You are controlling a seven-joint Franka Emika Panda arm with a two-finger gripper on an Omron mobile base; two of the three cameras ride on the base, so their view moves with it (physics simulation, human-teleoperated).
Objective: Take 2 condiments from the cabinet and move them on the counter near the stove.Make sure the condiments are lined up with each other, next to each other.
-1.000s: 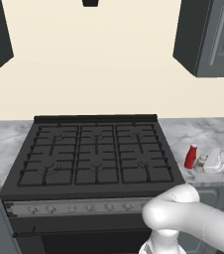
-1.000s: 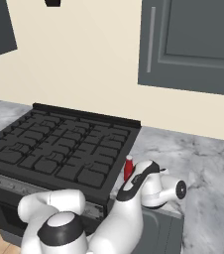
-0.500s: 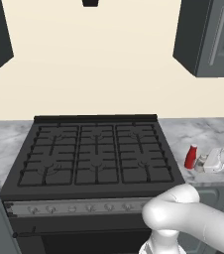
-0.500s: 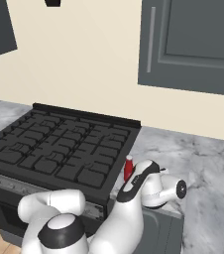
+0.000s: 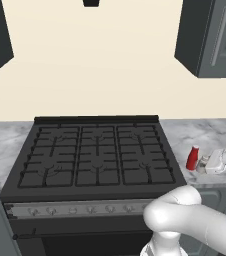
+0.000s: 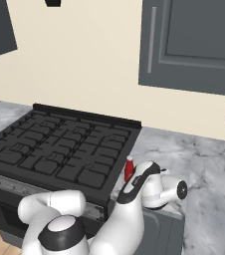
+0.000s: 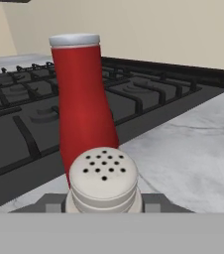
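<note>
The pincer (image 5: 205,164) sits low over the counter (image 5: 205,135), pinched on the pale jar (image 7: 103,179), whose perforated lid faces the hand view close up between the fingertips. The jar is just beside the red bottle (image 7: 82,106); from the hand view the two look touching or nearly so, but I cannot tell which. In the left base view the red bottle (image 5: 192,158) stands upright on the counter, just right of the stove (image 5: 95,160), with the pincer directly on its right.

The main risk, as I judge it, is the bottle. It is slim, tall and already placed, so any sideways drift of the jar toward the stove, or a spreading finger on release, could nudge it, tip it onto the grates or break the line-up. Letting go while the jar is not fully seated could also leave it tilted; whether its base rests on the marble is hidden.

For room: toward the stove the way is blocked by the bottle and then the raised grates. Away from the stove the counter runs on bare. The front edge of the counter lies near, on the robot's side of both condiments, so a pull straight back risks little only if the jar is free first. Upward is open; the cabinet (image 6: 194,45) hangs well above, door shut.
</note>
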